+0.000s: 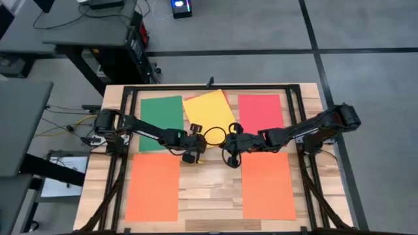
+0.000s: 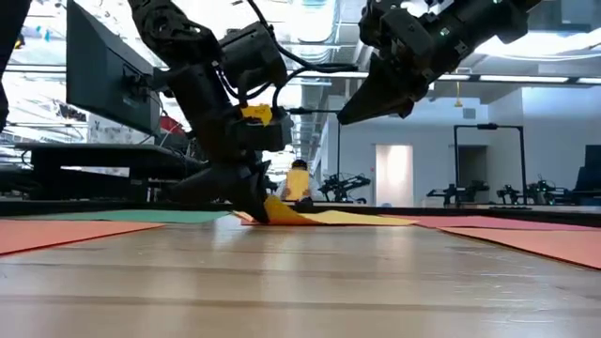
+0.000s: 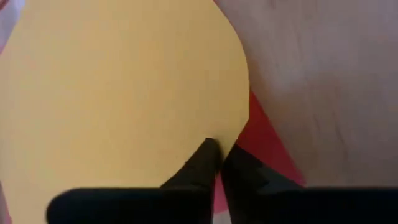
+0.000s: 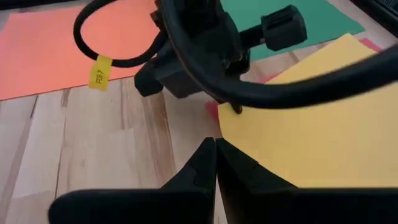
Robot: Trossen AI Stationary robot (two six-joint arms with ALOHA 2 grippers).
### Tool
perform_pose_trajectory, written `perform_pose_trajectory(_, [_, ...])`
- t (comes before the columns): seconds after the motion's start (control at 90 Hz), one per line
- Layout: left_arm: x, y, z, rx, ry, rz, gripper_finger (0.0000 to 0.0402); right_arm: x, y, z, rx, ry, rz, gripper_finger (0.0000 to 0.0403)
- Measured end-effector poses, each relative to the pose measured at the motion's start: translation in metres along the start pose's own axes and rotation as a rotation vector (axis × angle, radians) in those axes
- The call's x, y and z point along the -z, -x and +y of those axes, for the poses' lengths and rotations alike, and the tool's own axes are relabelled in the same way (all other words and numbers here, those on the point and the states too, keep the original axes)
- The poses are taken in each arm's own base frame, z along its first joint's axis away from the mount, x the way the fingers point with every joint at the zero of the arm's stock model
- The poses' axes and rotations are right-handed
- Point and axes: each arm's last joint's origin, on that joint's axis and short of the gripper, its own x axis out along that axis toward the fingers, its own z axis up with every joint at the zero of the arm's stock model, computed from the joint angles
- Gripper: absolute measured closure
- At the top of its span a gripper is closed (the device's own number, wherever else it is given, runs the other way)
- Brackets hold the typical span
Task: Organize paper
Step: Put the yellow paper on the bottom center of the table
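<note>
A yellow sheet (image 1: pixel 209 112) lies askew at the table's far middle, between a green sheet (image 1: pixel 161 123) and a red sheet (image 1: pixel 261 112). Two orange sheets (image 1: pixel 152 188) (image 1: pixel 268 185) lie flat near the front. Another red sheet (image 3: pixel 268 144) shows under the yellow one. My left gripper (image 1: pixel 194 143) is down at the yellow sheet's near corner, shut on it. My right gripper (image 2: pixel 346 117) hangs shut above the table, just right of the left one, holding nothing. My left gripper pinches the yellow sheet's near corner edge (image 3: pixel 205 134) between its two fingers, slanting down from the table's left. That corner (image 2: pixel 274 208) curls up off the table while the rest lies flat. Whether the red sheet beneath is also caught, I cannot tell.
Bare wood (image 1: pixel 209 196) runs between the two orange sheets at the front. A black frame (image 1: pixel 215 86) edges the table. The two arms stand close together over the table's middle.
</note>
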Motion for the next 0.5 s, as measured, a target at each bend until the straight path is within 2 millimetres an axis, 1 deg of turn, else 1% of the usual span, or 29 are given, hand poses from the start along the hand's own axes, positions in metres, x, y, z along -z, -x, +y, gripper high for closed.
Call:
perform_pose_trajectory(0.156, [-0.004, 0.016, 0.01, -0.057, 0.012, -0.032, 0.0401, 0.0, 0.0, 0.0, 0.0, 0.003, -0.002, 0.0403])
perform_pose_trajectory(0.267, [-0.007, 0.034, 0.02, -0.094, 0.013, -0.075, 0.0401, 0.0, 0.0, 0.0, 0.001, -0.023, 0.004, 0.0403])
perform_pose_trajectory(0.389, [-0.01, 0.061, 0.029, -0.106, 0.027, -0.145, 0.0401, -0.002, 0.006, -0.002, 0.007, -0.024, 0.019, 0.0403])
perform_pose_trajectory(0.5, [-0.015, 0.094, 0.028, -0.069, 0.048, -0.254, 0.0401, -0.015, 0.023, -0.004, 0.0, -0.053, -0.01, 0.0403])
